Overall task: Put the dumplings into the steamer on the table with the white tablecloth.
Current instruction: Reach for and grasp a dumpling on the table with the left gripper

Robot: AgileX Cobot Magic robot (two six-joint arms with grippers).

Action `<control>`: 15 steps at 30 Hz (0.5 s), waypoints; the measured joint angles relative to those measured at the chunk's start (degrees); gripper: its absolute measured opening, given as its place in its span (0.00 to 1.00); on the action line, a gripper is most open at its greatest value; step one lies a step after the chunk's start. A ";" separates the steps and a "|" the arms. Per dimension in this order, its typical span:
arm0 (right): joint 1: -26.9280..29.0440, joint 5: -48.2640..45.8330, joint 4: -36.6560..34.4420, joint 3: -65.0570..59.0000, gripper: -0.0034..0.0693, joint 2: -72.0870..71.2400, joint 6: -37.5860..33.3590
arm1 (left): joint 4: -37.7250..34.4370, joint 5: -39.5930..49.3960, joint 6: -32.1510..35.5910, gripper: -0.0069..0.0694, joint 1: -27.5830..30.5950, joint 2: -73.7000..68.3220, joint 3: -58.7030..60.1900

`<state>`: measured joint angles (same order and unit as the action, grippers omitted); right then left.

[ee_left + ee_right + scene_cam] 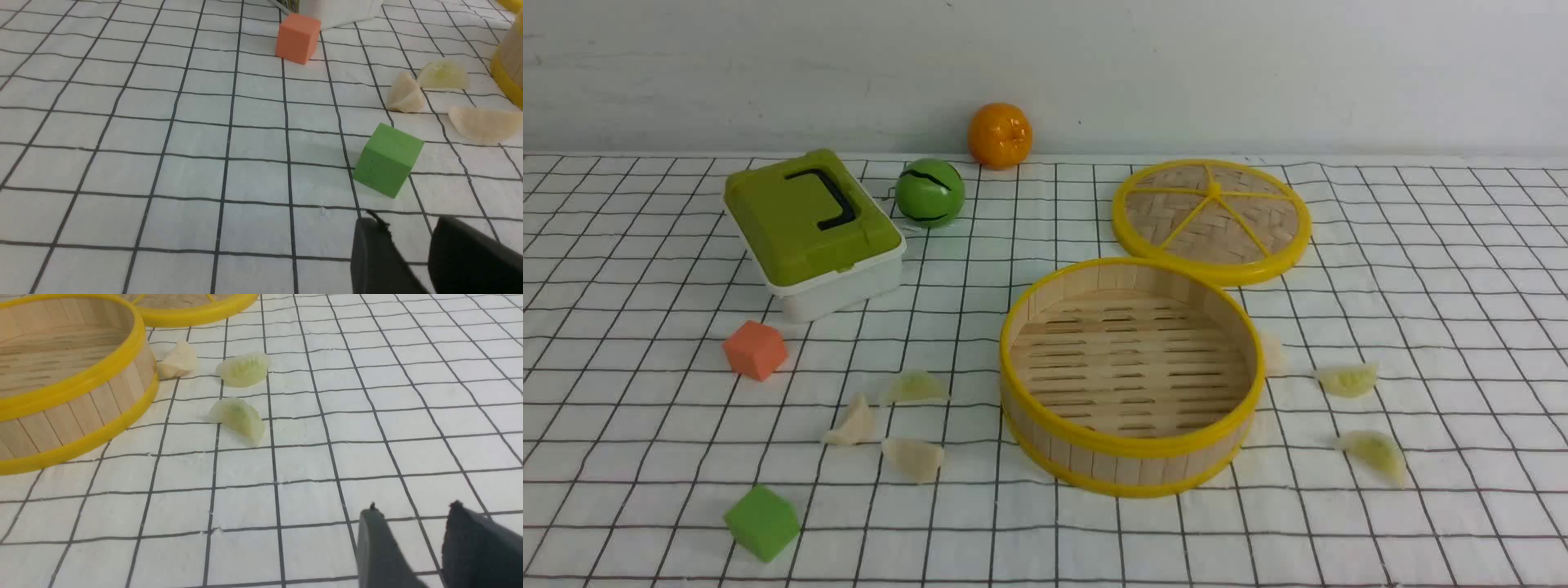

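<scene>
Wall (1045,73): plain, pale grey-white, spans 10 to 2 o'clock in front view. Small dark specks and faint scuffs on it. Meets far edge of table (1462,343) at 12 o'clock, roughly straight line. Table fills everything below, out to 3, 6 and 9 o'clock. Light is soft; wall reads slightly darker toward 10 o'clock.

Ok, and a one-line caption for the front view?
An empty bamboo steamer on a gridded white tablecloth, three dumplings to its left and three to its right.
</scene>
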<state>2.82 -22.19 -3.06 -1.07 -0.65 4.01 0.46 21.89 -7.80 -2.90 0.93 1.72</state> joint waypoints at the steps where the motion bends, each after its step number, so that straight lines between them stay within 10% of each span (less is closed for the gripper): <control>1: 0.00 0.00 0.00 0.00 0.38 0.00 0.00 | 0.00 0.00 0.00 0.36 0.00 0.00 0.00; 15: 0.00 0.00 0.00 0.00 0.38 0.00 0.00 | 0.00 0.00 0.00 0.37 0.00 0.00 0.00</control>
<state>2.82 -22.19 -3.06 -1.07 -0.65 4.01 0.46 21.89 -7.80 -2.90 0.93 1.72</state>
